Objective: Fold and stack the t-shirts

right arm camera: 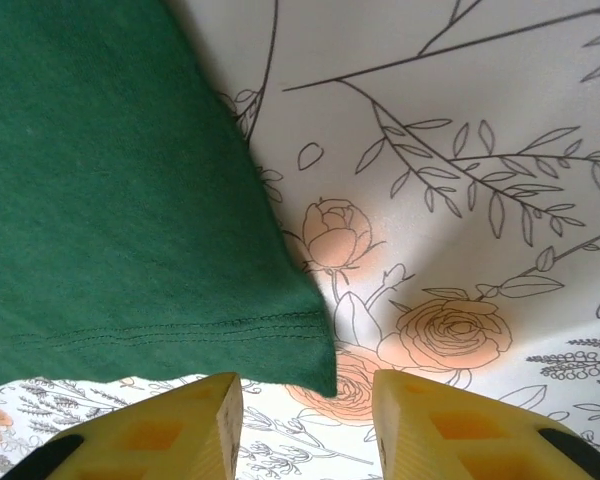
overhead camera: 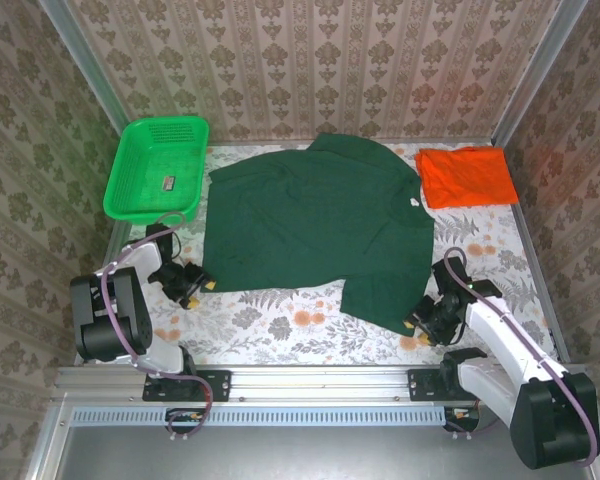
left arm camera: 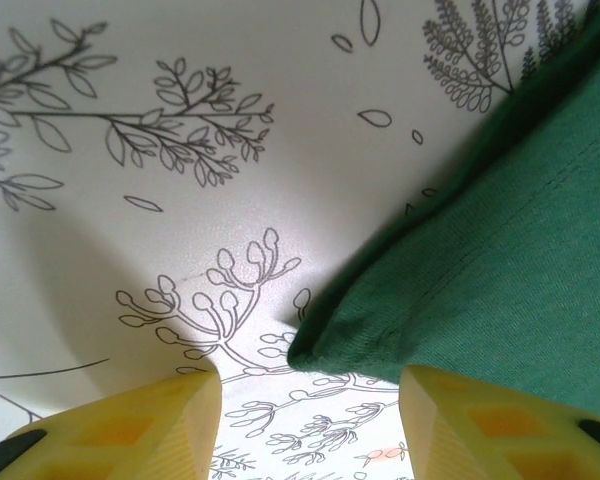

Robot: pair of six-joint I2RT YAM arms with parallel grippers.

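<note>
**Top external.** The dark green t-shirt (overhead camera: 315, 225) lies spread across the middle of the bench (overhead camera: 280, 312). The orange t-shirt (overhead camera: 467, 177) sits folded at the far right corner, and a mesh basket (overhead camera: 120, 185) stands far left. My left jaws are at the near left hem corner and my right jaws at the near sleeve's cuff corner (that side lies closer to me). An even pull from both could therefore fold the cloth askew.

**Left wrist.** The left jaws are spread. The hem corner (left arm camera: 460, 290) lies between them, nearer the right finger. Closing too low could pinch the printed bench cover as well.

**Right wrist.** The right jaws are spread. The corner (right arm camera: 130, 200) sits nearer the right finger, so a shallow bite may let it slip free.
</note>
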